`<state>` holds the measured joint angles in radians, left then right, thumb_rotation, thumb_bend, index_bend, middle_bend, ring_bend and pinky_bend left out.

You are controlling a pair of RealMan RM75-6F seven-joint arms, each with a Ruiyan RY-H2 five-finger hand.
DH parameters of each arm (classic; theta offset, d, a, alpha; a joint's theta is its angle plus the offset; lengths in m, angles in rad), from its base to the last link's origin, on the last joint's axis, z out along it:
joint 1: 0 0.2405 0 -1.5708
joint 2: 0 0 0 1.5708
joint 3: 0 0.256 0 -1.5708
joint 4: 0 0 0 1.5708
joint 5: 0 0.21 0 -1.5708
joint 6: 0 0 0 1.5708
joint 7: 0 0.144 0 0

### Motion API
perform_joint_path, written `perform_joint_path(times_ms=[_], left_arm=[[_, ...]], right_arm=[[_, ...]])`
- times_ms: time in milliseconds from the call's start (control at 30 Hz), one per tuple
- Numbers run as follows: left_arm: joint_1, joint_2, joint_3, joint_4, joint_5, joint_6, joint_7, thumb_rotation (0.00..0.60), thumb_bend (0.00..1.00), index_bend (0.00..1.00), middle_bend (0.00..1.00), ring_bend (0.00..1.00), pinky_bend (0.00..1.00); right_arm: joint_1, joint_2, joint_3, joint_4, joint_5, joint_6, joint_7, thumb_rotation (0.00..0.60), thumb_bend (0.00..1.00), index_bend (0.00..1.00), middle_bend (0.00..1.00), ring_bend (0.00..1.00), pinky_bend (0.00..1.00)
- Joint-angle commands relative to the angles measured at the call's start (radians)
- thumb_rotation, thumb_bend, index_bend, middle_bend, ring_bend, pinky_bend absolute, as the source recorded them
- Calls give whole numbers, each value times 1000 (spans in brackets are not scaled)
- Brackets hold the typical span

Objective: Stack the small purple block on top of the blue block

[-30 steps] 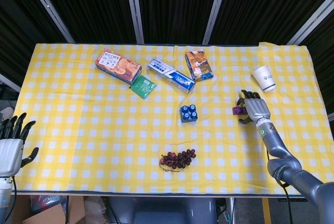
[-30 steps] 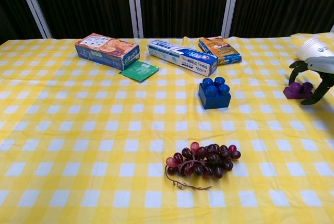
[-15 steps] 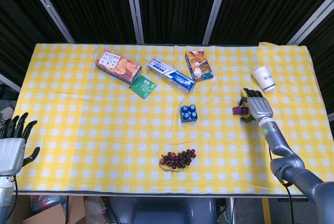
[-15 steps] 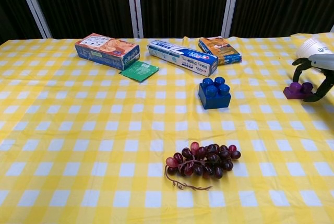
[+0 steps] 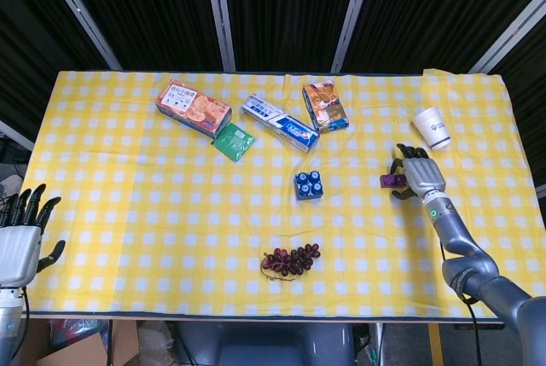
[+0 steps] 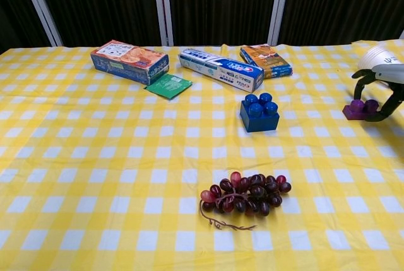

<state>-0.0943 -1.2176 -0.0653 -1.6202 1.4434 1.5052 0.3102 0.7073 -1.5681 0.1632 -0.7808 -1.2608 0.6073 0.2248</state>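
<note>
Yellow checked tablecloth: right hand curls round small purple studded block, contact unclear; blue studded block well apart; left hand spread, empty, cropped.

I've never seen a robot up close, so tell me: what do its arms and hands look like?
Each hand has a pale silver-grey back and dark, nearly black fingers. The right hand joins a slim, smooth grey arm with rounded joints; a small green light glows at its wrist. The left hand looks the same, with a thin dark cable hanging below it. No sleeves or covers.
</note>
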Motion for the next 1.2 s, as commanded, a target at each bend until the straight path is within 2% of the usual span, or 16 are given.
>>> perform_joint_path(times_ms=[33, 200, 400, 1000, 1100, 1200], left_arm=[[-1, 0, -1, 1, -2, -1, 0, 600, 315, 160, 0, 0, 50], [-2, -2, -2, 3, -7, -4, 5, 600, 315, 160, 0, 0, 50], [-3, -5, -4, 4, -12, -4, 12, 600, 315, 160, 0, 0, 50], [-7, -14, -4, 4, -19, -10, 35, 600, 315, 159, 0, 0, 50], [-7, -14, -4, 4, -19, -9, 33, 600, 315, 160, 0, 0, 50], [-8, -14, -3, 5, -18, -10, 32, 600, 315, 159, 0, 0, 50]], right_arm=[[3, -5, 0, 7, 2, -5, -3, 600, 312, 429, 0, 0, 0], [11, -10, 6, 19, 9, -13, -4, 600, 317, 439, 0, 0, 0], [19, -20, 6, 38, 11, -29, 3, 600, 376, 463, 0, 0, 0], [23, -39, -7, 87, -22, -35, 62, 600, 385, 473, 0, 0, 0], [23, -38, -7, 88, -25, -32, 66, 600, 410, 500, 0, 0, 0], [21, -37, -8, 86, -28, -27, 68, 600, 475, 529, 0, 0, 0]])
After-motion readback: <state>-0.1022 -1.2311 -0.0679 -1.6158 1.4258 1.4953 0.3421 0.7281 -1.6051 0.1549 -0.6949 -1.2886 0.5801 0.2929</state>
